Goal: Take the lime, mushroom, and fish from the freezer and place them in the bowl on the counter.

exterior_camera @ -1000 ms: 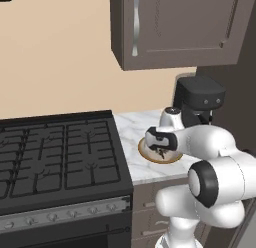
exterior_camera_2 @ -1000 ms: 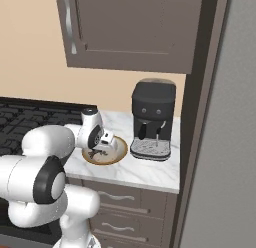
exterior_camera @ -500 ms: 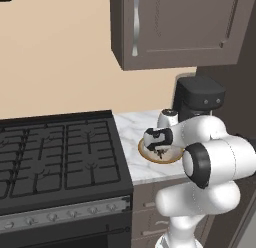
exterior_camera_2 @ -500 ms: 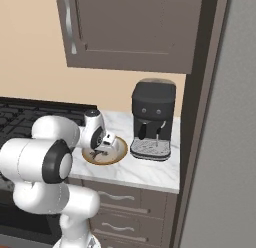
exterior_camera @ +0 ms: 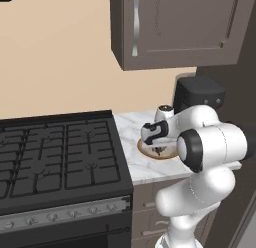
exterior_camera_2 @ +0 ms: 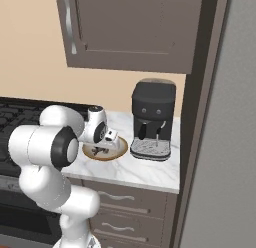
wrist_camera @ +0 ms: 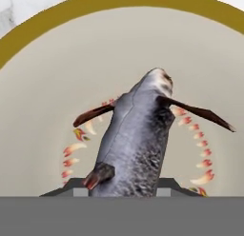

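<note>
The fish (wrist_camera: 138,140) is grey with dark red-brown fins, and in the hand view it stands in the middle of the frame, its body rising from between the two dark fingertips (wrist_camera: 167,185) at the lower edge. The jaws are closed on its lower part. Behind the fish is the cream inside of the bowl (wrist_camera: 57,21), with the tan rim curving across the top of the frame. A ring of small red and orange marks is painted on the bowl's bottom around the fish.

In the left base view the gripper (exterior_camera: 159,148) hangs over the bowl (exterior_camera: 148,150), right of the centre, with the fish as a small dark shape under it. In the right base view the gripper (exterior_camera_2: 102,149) is at the middle left, over the bowl (exterior_camera_2: 119,151).

The bowl sits on the counter (exterior_camera_2: 145,169) of white veined marble. Just right of it stands a black coffee machine (exterior_camera_2: 152,119); I can read no brand or writing on it. The black stove (exterior_camera: 55,157) fills the left side, a brown cabinet (exterior_camera: 175,27) hangs above, and the grey freezer (exterior_camera_2: 225,142) takes the right edge.
</note>
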